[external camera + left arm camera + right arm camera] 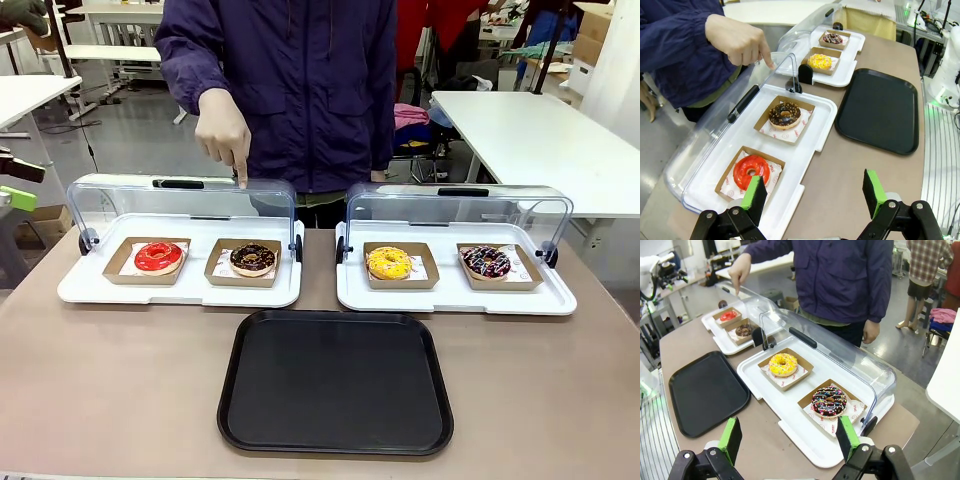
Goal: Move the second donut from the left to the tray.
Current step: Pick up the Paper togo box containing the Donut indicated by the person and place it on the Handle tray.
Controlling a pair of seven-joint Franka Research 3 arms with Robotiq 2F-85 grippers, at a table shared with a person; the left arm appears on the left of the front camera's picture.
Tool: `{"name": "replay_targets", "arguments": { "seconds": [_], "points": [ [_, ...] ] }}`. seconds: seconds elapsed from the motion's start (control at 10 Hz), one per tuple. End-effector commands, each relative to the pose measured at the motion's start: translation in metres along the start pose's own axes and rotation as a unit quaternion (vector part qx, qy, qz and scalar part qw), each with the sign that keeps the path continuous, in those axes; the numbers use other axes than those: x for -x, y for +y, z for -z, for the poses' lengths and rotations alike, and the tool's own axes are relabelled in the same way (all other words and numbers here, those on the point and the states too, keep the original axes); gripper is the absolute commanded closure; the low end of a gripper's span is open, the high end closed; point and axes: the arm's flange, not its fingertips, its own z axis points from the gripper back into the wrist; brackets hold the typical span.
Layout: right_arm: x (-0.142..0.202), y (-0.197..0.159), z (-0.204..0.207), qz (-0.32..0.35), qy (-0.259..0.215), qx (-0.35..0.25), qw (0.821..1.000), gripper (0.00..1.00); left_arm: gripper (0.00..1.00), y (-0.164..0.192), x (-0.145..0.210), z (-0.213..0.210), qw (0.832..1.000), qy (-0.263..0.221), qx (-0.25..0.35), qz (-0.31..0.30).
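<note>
Chocolate donut (785,114) sits in its cardboard holder (761,127) at the centre of my left wrist frame, straight ahead of the left jaws, which stand released and empty like the right jaws, so I judge them the nearer pair, black tray (879,110) at upper right.

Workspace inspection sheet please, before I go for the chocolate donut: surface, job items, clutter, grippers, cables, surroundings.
Surface: brown table, smooth.
Job's things: chocolate donut in left white tray, lid raised; black tray empty, in front.
Clutter: red donut, yellow donut, pink-sprinkled donut.
Grippers: left gripper and right gripper open, empty.
Cables: nothing seen on the table.
Surroundings: person's hand points down at the raised lid.
</note>
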Motion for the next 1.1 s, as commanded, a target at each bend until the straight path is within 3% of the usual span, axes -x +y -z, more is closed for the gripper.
{"name": "replay_targets", "arguments": {
  "seconds": [0.0,0.1,0.3,0.5,0.8,1.0],
  "points": [
    [-0.001,-0.003,0.002,-0.013,-0.014,-0.001,1.000,0.00,0.00,0.003,-0.001,0.000,1.000,-0.015,0.001,0.010],
    [-0.001,-0.003,0.002,-0.013,-0.014,-0.001,1.000,0.00,0.00,0.000,0.000,0.000,1.000,0.000,0.000,0.000],
    [-0.001,-0.003,0.002,-0.013,-0.014,-0.001,1.000,0.00,0.00,-0.003,-0.039,0.017,0.999,0.041,0.006,0.017],
    [-0.001,-0.003,0.002,-0.013,-0.014,-0.001,1.000,0.00,0.00,-0.007,-0.078,0.056,0.992,0.113,0.023,0.046],
    [-0.001,-0.003,0.002,-0.013,-0.014,-0.001,1.000,0.00,0.00,-0.018,-0.115,0.141,0.962,0.245,0.064,0.100],
    [-0.001,-0.003,0.002,-0.013,-0.014,-0.001,1.000,0.00,0.00,-0.019,-0.115,0.194,0.937,0.311,0.096,0.128]
  ]
}}
